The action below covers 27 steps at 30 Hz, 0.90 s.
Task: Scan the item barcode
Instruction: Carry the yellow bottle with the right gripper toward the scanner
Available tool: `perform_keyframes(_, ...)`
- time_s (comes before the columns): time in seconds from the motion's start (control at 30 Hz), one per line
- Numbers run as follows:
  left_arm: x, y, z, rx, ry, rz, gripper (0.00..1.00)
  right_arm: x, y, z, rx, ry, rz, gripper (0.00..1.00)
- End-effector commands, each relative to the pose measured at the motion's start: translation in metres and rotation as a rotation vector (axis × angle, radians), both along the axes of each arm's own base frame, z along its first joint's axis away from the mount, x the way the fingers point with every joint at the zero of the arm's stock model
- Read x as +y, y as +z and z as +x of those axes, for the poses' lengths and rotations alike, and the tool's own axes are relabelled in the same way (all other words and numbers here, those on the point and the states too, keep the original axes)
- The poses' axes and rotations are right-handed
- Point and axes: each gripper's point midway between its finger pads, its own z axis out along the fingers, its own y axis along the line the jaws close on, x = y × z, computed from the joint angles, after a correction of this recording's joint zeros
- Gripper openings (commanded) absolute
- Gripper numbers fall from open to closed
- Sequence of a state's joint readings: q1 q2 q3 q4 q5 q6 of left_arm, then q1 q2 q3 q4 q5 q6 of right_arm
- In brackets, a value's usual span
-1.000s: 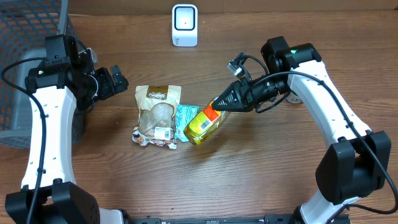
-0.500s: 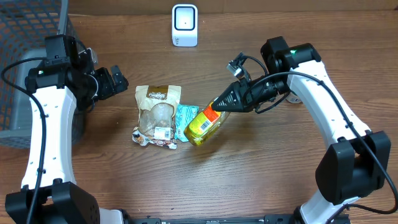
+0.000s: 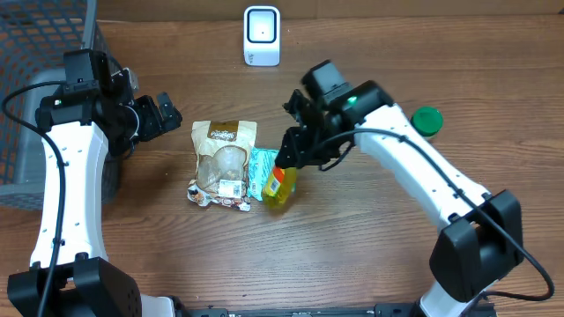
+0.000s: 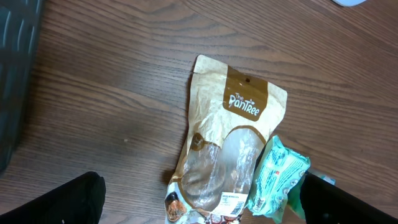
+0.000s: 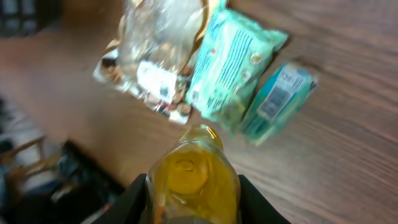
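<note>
Plain wood-grain surface (image 3: 352, 255). Right beside the right end effector (image 3: 286, 163) lies a teal packet (image 3: 260, 163), with a tan Pantree pouch (image 3: 223, 151) touching its far side. White scanner (image 3: 262, 36) and green cap (image 3: 426, 121) sit well apart from it.

Counted at the tabletop (image 3: 352, 255): one yellow bottle (image 3: 278, 185), one Pantree pouch (image 3: 222, 154), two teal packets (image 5: 229, 62) (image 5: 277, 96), one green cap (image 3: 427, 121), one white scanner (image 3: 262, 35) at the far edge, one wire basket (image 3: 35, 35), two robot arms (image 3: 66, 176) (image 3: 423, 176).
</note>
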<state>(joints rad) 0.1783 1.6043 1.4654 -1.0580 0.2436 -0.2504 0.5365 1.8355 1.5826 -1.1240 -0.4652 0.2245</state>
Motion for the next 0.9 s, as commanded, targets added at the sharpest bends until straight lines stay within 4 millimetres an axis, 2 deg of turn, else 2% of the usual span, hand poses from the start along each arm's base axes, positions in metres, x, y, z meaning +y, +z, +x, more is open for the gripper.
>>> perform_keyframes(0.0,-0.002,0.01,0.004,-0.034,-0.03,0.008,1.0,0.003,0.033,0.02,-0.125,-0.118,-0.041,0.11)
perform_keyframes(0.03,-0.002,0.01,0.004,-0.034,-0.03,0.008,1.0,0.003,0.04,0.022,-0.137,-0.121,-0.038,0.11)
perform_keyframes(0.07,-0.002,0.01,0.004,-0.034,-0.03,0.008,0.99,-0.001,0.062,0.029,-0.176,-0.136,-0.047,0.11)
perform_keyframes(0.23,-0.002,0.01,0.004,-0.034,-0.03,0.008,0.99,-0.019,0.13,0.046,-0.339,-0.196,-0.087,0.11)
perform_keyframes(0.37,-0.002,0.01,0.004,-0.034,-0.03,0.008,1.0,-0.035,0.169,0.059,-0.474,-0.252,-0.123,0.11)
perform_keyframes(0.5,-0.002,0.01,0.004,-0.034,-0.03,0.008,0.99,-0.041,0.175,0.067,-0.542,-0.26,-0.167,0.11)
perform_keyframes(0.73,-0.002,0.01,0.004,-0.034,-0.03,0.008,1.0,-0.067,0.169,0.084,-0.626,-0.291,-0.337,0.11)
perform_keyframes(0.87,-0.002,0.01,0.004,-0.034,-0.03,0.008,0.99,-0.07,0.164,0.086,-0.619,-0.296,-0.358,0.11)
